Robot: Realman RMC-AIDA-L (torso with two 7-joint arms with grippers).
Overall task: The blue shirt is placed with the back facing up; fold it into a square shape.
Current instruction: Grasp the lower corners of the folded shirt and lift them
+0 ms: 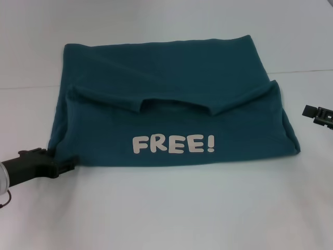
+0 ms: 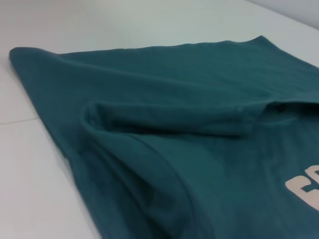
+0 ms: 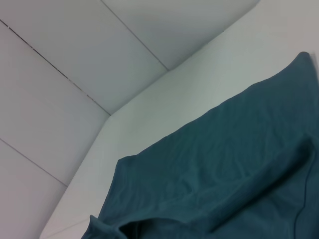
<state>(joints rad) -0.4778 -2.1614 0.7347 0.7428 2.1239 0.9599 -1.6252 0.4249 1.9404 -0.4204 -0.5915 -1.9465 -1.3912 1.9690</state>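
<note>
From the head view, your blue shirt (image 1: 171,99) lies flat on the white table (image 1: 166,213), long axis running left to right, its "FREE!" print (image 1: 173,144) showing. The left gripper (image 1: 62,165) touches its near-left corner; whether it pinches cloth, you cannot tell. The right gripper (image 1: 312,112) sits clear, partly cut off.

The left wrist view shows folded sleeve layers and part of the print.

The right wrist view shows the shirt's far edge, no fingers.

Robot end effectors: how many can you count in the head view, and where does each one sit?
2. The left end effector sits at the blue shirt's near left corner; the right end effector is just off its right edge, apart from it.
</note>
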